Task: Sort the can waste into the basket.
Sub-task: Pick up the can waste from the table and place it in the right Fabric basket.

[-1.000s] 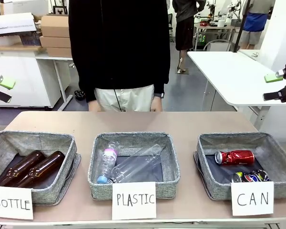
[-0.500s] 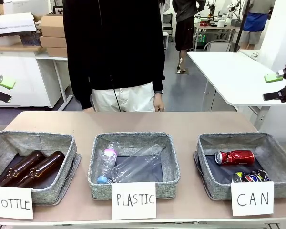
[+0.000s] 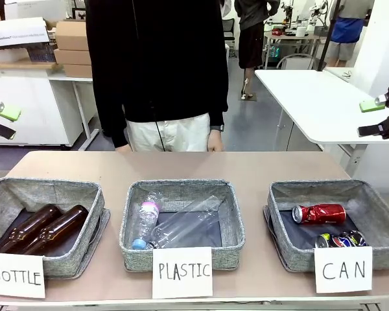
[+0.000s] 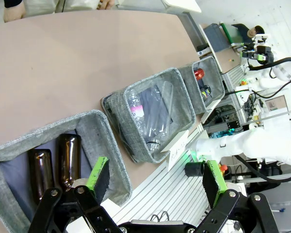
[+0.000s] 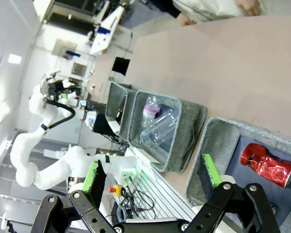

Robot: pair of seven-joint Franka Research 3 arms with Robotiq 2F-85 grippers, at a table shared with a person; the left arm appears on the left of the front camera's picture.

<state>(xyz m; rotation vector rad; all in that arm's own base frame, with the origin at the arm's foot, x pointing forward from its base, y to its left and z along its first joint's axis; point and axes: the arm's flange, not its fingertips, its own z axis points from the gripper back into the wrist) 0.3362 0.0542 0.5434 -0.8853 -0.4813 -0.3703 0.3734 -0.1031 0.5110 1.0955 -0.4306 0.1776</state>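
Grippers both hang high off the table edges: your left gripper (image 3: 0, 121) sits raised at the far left, your right gripper (image 3: 380, 116) raised at the far right, each with fingers spread wide and holding nothing. From the left wrist you look down past green pads (image 4: 98, 173) onto the brown bottles (image 4: 58, 162). The red can (image 3: 319, 213) and the dark multicoloured can (image 3: 340, 240) lie side by side in the basket (image 3: 375, 210) signed CAN. The person (image 3: 159, 71) stands at the far edge, hands down.
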